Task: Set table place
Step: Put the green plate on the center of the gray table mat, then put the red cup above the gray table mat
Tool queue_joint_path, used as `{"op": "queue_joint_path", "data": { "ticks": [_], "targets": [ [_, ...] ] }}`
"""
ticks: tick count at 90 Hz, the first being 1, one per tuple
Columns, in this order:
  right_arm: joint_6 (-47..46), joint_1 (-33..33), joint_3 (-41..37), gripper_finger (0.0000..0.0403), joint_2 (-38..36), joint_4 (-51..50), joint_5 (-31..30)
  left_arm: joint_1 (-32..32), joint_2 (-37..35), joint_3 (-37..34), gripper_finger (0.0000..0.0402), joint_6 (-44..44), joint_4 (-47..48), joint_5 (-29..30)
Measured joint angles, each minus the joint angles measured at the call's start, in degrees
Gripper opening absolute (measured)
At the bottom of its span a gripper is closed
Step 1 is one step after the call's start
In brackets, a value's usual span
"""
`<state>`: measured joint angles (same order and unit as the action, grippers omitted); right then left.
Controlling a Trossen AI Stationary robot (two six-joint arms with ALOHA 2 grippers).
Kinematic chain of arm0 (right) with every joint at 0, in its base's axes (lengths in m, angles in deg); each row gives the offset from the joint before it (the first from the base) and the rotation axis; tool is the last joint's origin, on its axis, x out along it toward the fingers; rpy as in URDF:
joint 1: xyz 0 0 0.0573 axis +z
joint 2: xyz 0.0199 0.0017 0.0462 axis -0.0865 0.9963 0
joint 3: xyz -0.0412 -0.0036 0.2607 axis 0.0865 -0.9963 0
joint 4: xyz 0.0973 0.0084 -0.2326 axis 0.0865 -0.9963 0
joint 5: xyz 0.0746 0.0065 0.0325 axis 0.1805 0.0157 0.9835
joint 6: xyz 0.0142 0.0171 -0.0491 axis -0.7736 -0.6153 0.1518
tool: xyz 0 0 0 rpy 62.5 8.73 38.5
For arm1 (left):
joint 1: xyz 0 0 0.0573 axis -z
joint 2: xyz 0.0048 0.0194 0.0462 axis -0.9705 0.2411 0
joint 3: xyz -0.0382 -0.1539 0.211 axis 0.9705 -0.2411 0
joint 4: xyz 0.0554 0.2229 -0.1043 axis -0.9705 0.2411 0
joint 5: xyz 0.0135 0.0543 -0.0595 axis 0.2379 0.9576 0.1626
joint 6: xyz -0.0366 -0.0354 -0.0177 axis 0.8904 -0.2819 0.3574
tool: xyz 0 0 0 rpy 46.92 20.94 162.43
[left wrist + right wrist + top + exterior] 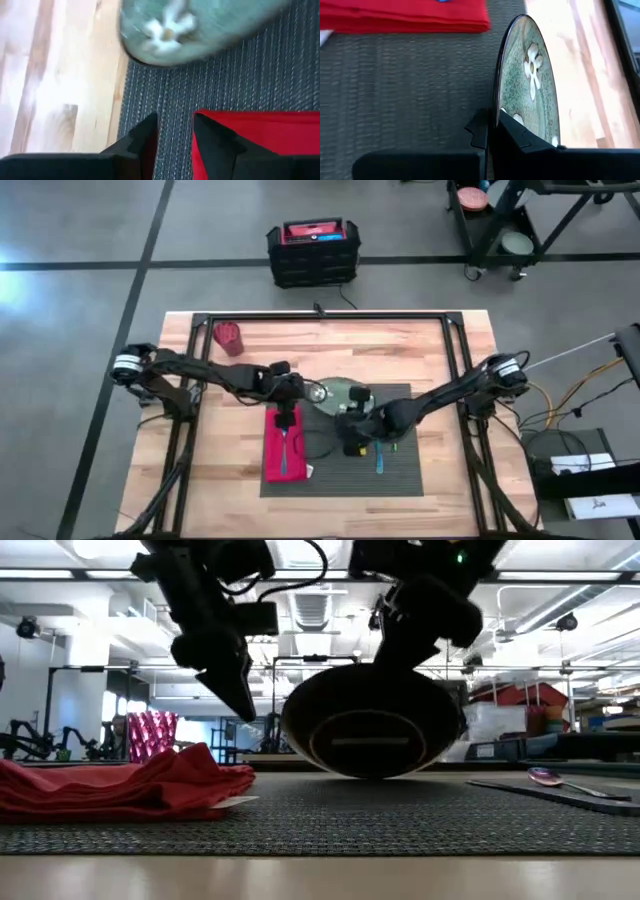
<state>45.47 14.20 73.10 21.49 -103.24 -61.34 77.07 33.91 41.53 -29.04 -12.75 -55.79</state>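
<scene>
Placemat: the large dark grey ribbed rectangular placemat (400, 465) lies flat on the light wooden tabletop (450, 360), toward its near middle, and carries nearly everything in play.

Plate: the round green ceramic plate with white flower motifs and a dark rim (532, 95) is tipped up on edge, its lower rim touching the placemat at the mat's far side; the low view shows its dark underside (372, 720) facing the camera.

Right tool: the right tool (490, 131) is clamped on the plate's rim, one finger on each face, and holds it tilted.

Left tool: the left tool (175, 132) hangs above the placemat at the edge of the napkin, fingers slightly apart with nothing between them; the plate is just beyond it.

Napkin: the folded red cloth napkin (285, 445) lies on the left part of the placemat, beside the plate, with a blue-handled utensil (284, 452) resting on top.

Other cutlery: a second blue-handled utensil (380, 458) lies on the placemat to the right of the plate; from table height a spoon (560, 780) shows there.

Cup: a red patterned cup (229, 337) stands on the tabletop's far left corner, well apart from the placemat.
</scene>
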Motion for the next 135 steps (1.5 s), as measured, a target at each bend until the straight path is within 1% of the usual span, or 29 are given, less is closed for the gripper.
{"op": "queue_joint_path", "data": {
  "ticks": [10,21,34,49,59,70,81,95,108,115,123,135],
  "targets": [
    [-2.71,2.20,4.38,0.0000,2.30,-4.71,0.05,0.00,0.00,-0.33,0.0114,0.02,-0.43,-0.16],
    [-4.43,4.32,6.33,0.0000,4.31,-4.33,-0.25,0.00,0.81,-2.42,0.0114,0.09,-4.03,-2.94],
    [-7.48,6.00,6.52,0.0000,7.18,-3.85,-0.28,-0.07,0.96,-7.50,0.0114,1.06,-10.66,-3.35],
    [-7.35,7.21,6.50,0.0001,10.65,-0.11,-1.90,-0.15,1.00,-13.47,0.0114,2.10,-19.22,-3.34],
    [-7.95,7.48,6.53,0.0007,11.71,0.20,-2.37,-0.15,1.00,-15.60,0.0114,2.96,-21.53,-3.35],
    [-9.37,7.64,6.42,0.0034,12.56,0.65,-0.45,-0.10,1.00,-15.97,0.0114,3.74,-21.74,-3.36],
    [-12.02,7.71,6.11,0.0078,13.60,0.41,2.50,-0.09,1.00,-15.73,0.0114,3.82,-21.67,-3.34],
    [-13.47,7.72,6.11,0.0136,14.50,2.40,4.11,-0.09,1.00,-14.52,0.0114,3.80,-21.68,-3.35],
    [-13.94,7.69,6.13,0.0186,13.75,4.56,7.66,-0.09,0.26,-12.71,0.0114,3.57,-20.43,-3.34],
    [-14.72,7.69,6.36,0.0210,11.26,3.32,9.76,-0.09,-0.28,-10.49,0.0114,3.13,-16.82,-3.19],
    [-14.88,7.69,7.44,0.0232,7.21,-0.24,12.64,-0.09,-1.12,-6.48,0.0114,2.66,-9.51,-1.82],
    [-13.33,7.68,7.81,0.0252,-0.40,-6.04,12.23,-0.72,-3.53,0.62,0.0114,2.37,4.78,5.20]
  ]
}}
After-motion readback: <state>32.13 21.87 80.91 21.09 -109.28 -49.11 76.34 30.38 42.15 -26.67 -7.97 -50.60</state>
